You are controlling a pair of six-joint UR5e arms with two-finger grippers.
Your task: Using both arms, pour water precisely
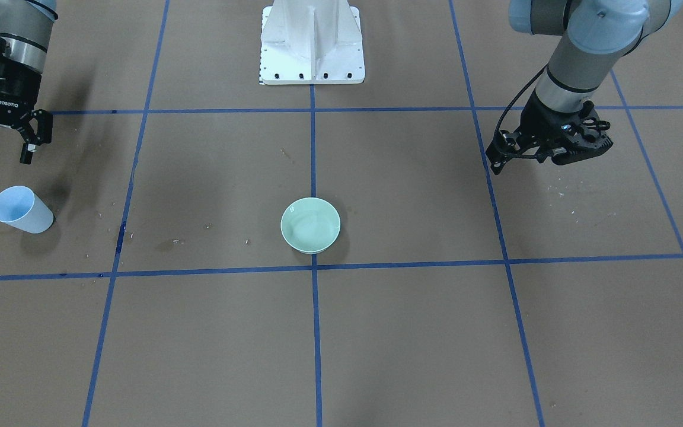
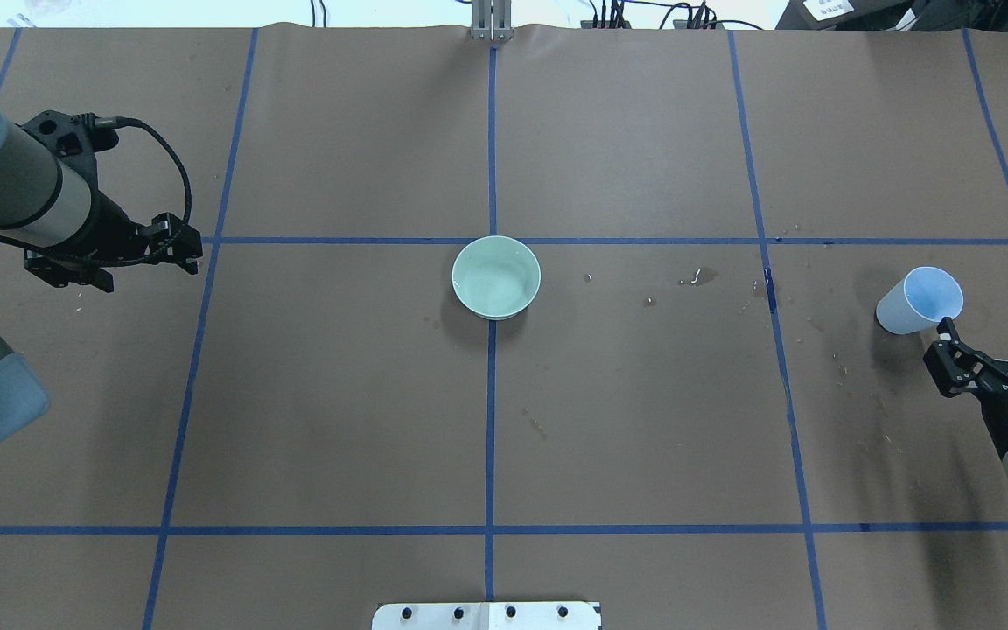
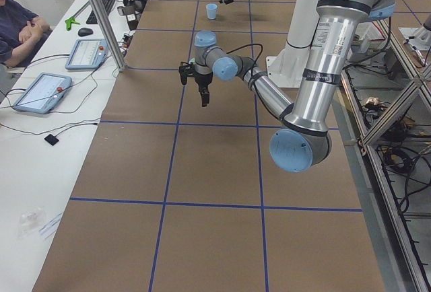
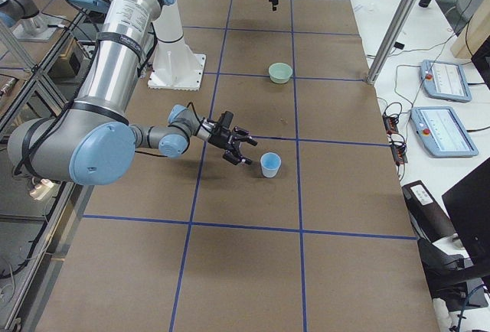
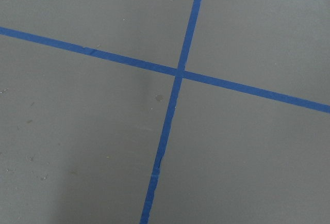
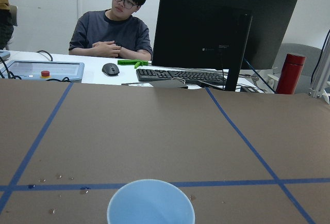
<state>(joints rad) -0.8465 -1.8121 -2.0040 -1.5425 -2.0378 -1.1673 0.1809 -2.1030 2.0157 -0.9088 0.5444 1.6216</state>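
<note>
So, what can go wrong from here?

Mostly the cup (image 2: 920, 302). The right fingers (image 2: 947, 337) are spread wide and empty, just beside it on the robot's side, and the cup is not yet between them. If they come in off-line, one finger shoves the cup over or pushes it on toward the table's (image 2: 338, 394) far edge.

And the water?

What glints in the bowl (image 2: 495, 312) is probably water (image 1: 310, 224); whether the cup holds any I cannot see. Wet spots (image 2: 703, 277) already mark the table between the two, so the carry is where drips fall. A tilted or slack hold would add more.

The other arm?

The left fingers (image 2: 180, 248) hang over bare table, holding nothing, well apart from the bowl. They show side-on, but they are wide open. If both arms meet at the bowl, they could clash over it.

Room to move?

Plenty. Bare table lies between cup and bowl and all round the bowl, which sits on a tape line (image 2: 492, 420) at the middle. The edge to mind is beyond the cup, where a keyboard (image 6: 180, 74) and monitor (image 6: 227, 22) stand past it.
</note>
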